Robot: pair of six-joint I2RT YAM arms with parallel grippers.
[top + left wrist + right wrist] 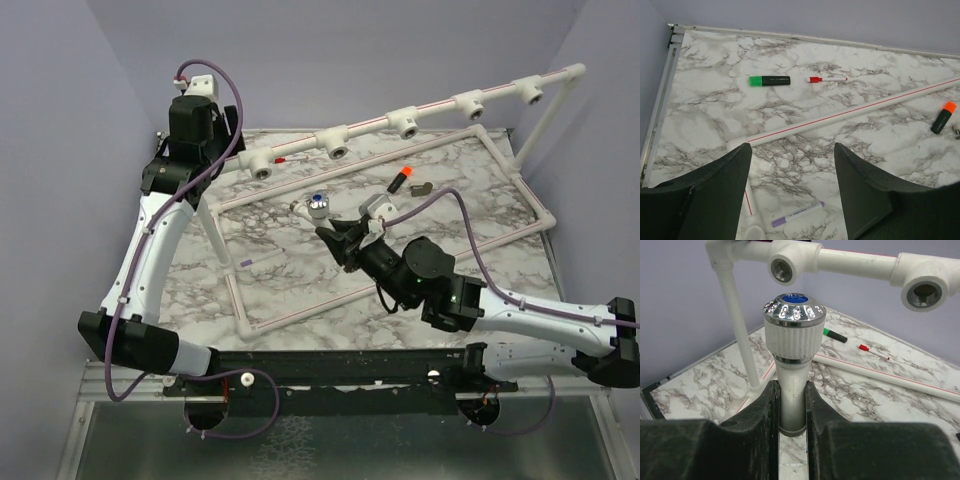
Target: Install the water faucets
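Right gripper (792,390) clamped on the water faucet (794,330), both dark fingers (760,415) pressed flat against the pale stem, no gap on either side. Seen in the centre of the right wrist view: knob pointing up the frame, blue cap on top, chrome ring beneath it, white ribbed collar below that. Stem end visible between the fingers; lifted off the marble table (865,405).

In the top view, same faucet (315,205) just left of centre, inside the outline of the white pipe frame (370,290) lying on the table, below the raised rail of tee sockets (335,150). Two sockets (781,267) above and behind the knob in the right wrist view, well apart from it, open mouths facing the camera.

Left gripper (791,155) spread wide at the bottom of the left wrist view, nothing between its fingers (725,190), only marble, a purple pen and a stretch of red-lined pipe (855,112) beyond.

Lying loose on the table: green highlighter (769,80) and red-capped marker (827,79) side by side at upper centre, purple pen (797,214) at lower centre, black stick with an orange tip (944,117) at the right edge.
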